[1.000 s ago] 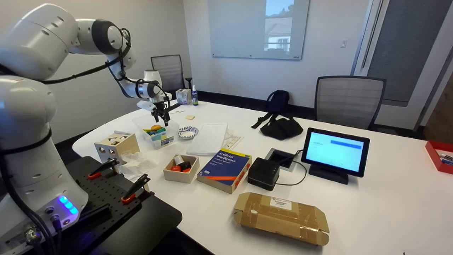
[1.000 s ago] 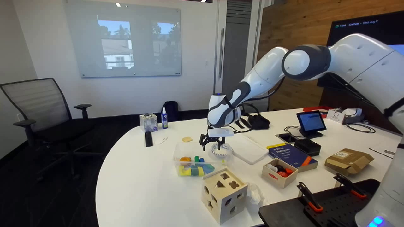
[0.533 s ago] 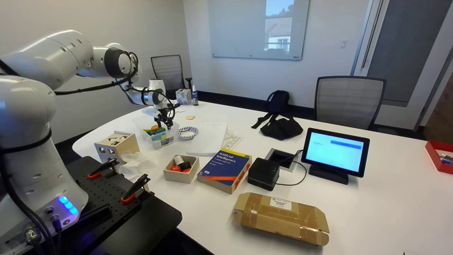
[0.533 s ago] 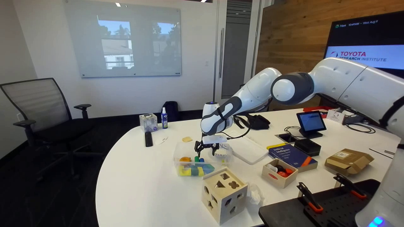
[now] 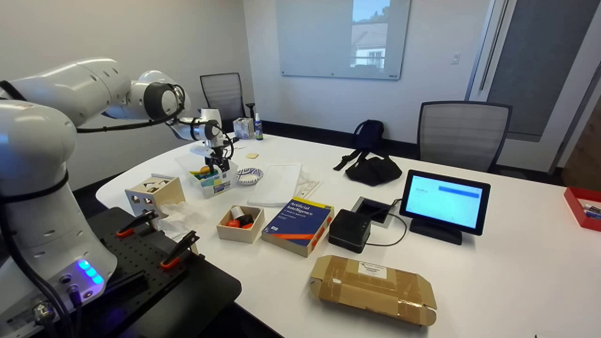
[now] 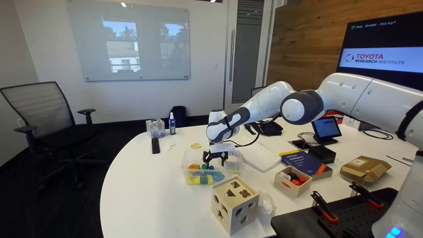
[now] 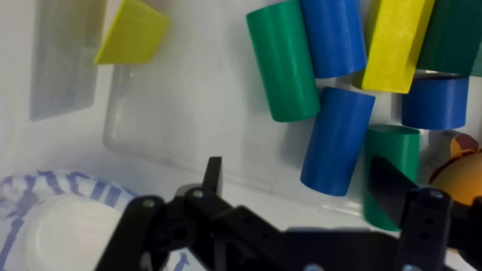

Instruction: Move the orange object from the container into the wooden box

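Orange object (image 7: pixel 461 178) lies in the clear plastic container (image 7: pixel 188 98), which stands on the white table (image 5: pixel 507 281), the broadest thing in both exterior views. Next in size, the robot arm (image 6: pixel 350 94) reaches out above the container. Well apart from the container lies a taped cardboard package (image 5: pixel 375 288); much closer to it stands a wooden cube (image 6: pixel 235 205) with cut-out holes. A blue book (image 5: pixel 296 225) lies between the container and the package.

The gripper (image 7: pixel 303 177) points down over the container; whether its tips dip below the rim, I cannot tell. Its fingers (image 7: pixel 215 175) are spread wide, with nothing clasped between them. The low wooden box (image 5: pixel 235 234) stands apart from the container, on the same side of it as the book, and carries a red piece (image 5: pixel 232 223), a black piece (image 5: pixel 245 219) and a white piece (image 5: pixel 236 212). A blue-patterned bowl (image 5: pixel 249 176) sits just beside the container.

Inside the container, a green cylinder (image 7: pixel 284 62), a blue cylinder (image 7: pixel 337 141) and a yellow block (image 7: pixel 393 52) lie close together. In the wrist view one finger overlaps a second green cylinder (image 7: pixel 399 146); whether these two touch, I cannot tell. Round, with a red-brown frill, the orange object rests among the container's blocks, outside the gap between the fingers, partly hidden by the gripper.
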### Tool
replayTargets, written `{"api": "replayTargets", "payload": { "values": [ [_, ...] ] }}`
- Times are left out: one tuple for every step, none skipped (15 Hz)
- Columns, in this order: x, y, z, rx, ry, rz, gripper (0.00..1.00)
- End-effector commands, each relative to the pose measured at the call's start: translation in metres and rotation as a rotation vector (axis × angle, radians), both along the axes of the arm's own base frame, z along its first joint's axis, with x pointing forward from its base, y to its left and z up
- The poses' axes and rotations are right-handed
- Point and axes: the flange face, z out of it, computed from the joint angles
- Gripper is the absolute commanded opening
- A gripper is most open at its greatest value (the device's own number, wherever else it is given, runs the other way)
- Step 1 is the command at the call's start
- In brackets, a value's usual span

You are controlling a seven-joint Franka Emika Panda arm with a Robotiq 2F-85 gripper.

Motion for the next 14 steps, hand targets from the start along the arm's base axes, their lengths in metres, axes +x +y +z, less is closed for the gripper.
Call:
{"api": "replayTargets", "payload": {
  "values": [
    [-0.001,0.005,-0.008,-0.018,0.043,0.02,0.69],
    [-0.002,0.006,-0.012,-0.021,0.051,0.022,0.62],
    [-0.004,0.007,-0.015,-0.025,0.059,0.027,0.52],
    [-0.005,0.008,-0.017,-0.03,0.064,0.03,0.45],
    [-0.006,0.009,-0.02,-0.033,0.07,0.032,0.36],
    [-0.005,0.01,-0.019,-0.037,0.074,0.031,0.3],
    [-0.004,0.011,-0.017,-0.039,0.074,0.031,0.22],
    [-0.003,0.012,-0.014,-0.043,0.076,0.029,0.15],
    [-0.002,0.013,-0.013,-0.045,0.076,0.029,0.08],
    [-0.002,0.013,-0.005,-0.046,0.073,0.029,0.08],
    [0.0,0.014,-0.002,-0.047,0.068,0.029,0.08],
    [0.002,0.015,0.002,-0.046,0.066,0.029,0.08],
    [0.003,0.017,0.008,-0.044,0.068,0.028,0.08],
    [0.005,0.017,0.015,-0.042,0.067,0.028,0.08]
  ]
}}
